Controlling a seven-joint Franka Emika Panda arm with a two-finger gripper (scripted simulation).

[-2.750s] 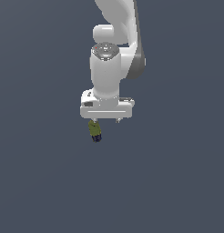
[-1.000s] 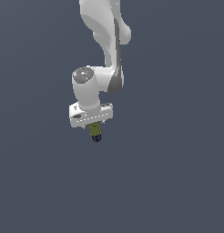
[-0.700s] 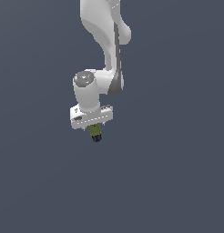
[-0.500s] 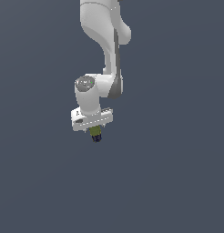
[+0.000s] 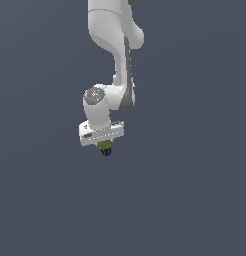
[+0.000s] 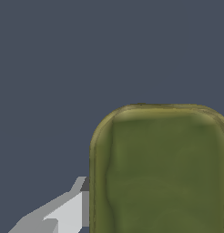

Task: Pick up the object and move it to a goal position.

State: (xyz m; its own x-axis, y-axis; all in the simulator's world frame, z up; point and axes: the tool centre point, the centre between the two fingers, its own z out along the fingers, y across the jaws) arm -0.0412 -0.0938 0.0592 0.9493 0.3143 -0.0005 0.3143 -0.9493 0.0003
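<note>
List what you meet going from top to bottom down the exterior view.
Robot arm → wrist joint → gripper with the tin can between its jaws → bare grey background below.

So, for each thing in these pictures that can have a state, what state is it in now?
tin can: held in the gripper, not yet lifted, its olive-green top filling much of the wrist view.
gripper: shut on the tin can, pointing down.
finger: pressed against the side of the can; the other one is out of view.
arm: bent at the wrist, hanging from above.
</note>
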